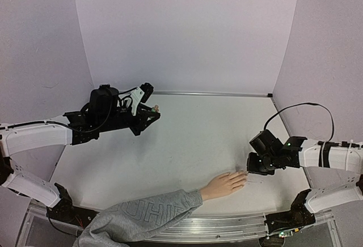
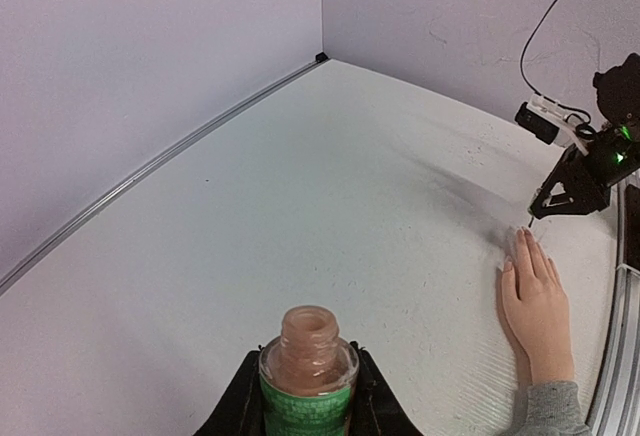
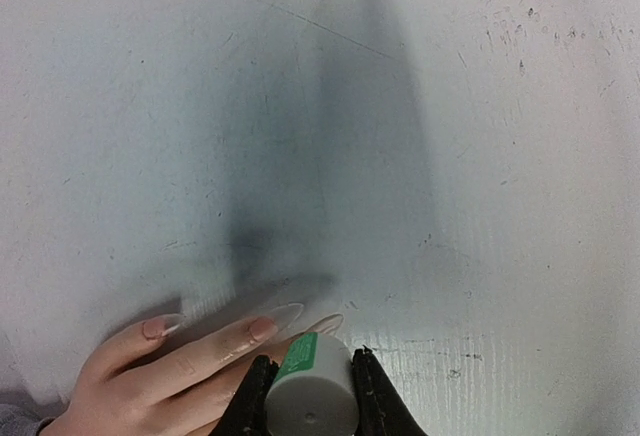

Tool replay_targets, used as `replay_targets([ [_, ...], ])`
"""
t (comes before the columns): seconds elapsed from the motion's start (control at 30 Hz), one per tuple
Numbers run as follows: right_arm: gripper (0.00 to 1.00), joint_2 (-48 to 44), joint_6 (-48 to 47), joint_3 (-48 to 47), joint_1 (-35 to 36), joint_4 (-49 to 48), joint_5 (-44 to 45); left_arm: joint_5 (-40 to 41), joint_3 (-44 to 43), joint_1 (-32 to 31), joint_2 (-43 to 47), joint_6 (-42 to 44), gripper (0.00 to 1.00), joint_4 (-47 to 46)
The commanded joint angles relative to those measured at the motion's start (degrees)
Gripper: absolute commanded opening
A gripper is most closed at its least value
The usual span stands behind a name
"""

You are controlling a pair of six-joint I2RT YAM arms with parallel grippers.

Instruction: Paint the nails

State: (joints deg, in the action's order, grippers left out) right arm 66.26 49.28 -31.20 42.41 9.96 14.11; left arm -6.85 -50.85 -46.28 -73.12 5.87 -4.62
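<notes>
So the mannequin hand [image 1: 224, 184] is lying palm down on the table [image 1: 198, 128], close to the near edge and a bit right of the middle. Its grey sleeve [image 1: 142, 216] trails off toward the near left corner. The fingers point over at the right arm. The nails [image 3: 262, 330] are long and pale with a pinkish tint. Honestly, I can't tell from these shots whether any of them has polish on it.

The right pincer [image 3: 312, 401] is pinching a small whitish cap [image 3: 310, 381] with a green label on its side, one finger pressed on each side of it. It's sitting right at the fingertips of the hand. In its own camera the cap overlaps the end of one finger, with the nails just up and to the left. From the other arm's camera you can see a thin dark tip under the right pincer, just beside the fingertips. Whether it's actually touching a nail, I can't say.

The left pincer [image 2: 308, 408] is way off at the back left, well apart from the hand. It's clamped around a little open-necked bottle [image 2: 308, 366] that's pinkish with a green label. The neck is uncapped.
</notes>
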Motion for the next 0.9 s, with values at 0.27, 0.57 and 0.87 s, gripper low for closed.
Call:
replay_targets([
  [0.27, 0.00, 2.5, -1.0, 0.0, -0.1, -0.1, -0.1, 0.2, -0.5, 0.3, 1.5, -0.4, 0.00, -3.4],
  [0.57, 0.00, 4.0, -1.1, -0.3, -0.1, -1.2, 0.3, 0.3, -0.7, 0.3, 1.6, -0.2, 0.00, -3.3],
  [0.87, 0.00, 4.3, -0.7, -0.2, -0.2, -1.7, 1.3, 0.3, -1.3, 0.3, 1.0, 0.0, 0.00, -3.3],
])
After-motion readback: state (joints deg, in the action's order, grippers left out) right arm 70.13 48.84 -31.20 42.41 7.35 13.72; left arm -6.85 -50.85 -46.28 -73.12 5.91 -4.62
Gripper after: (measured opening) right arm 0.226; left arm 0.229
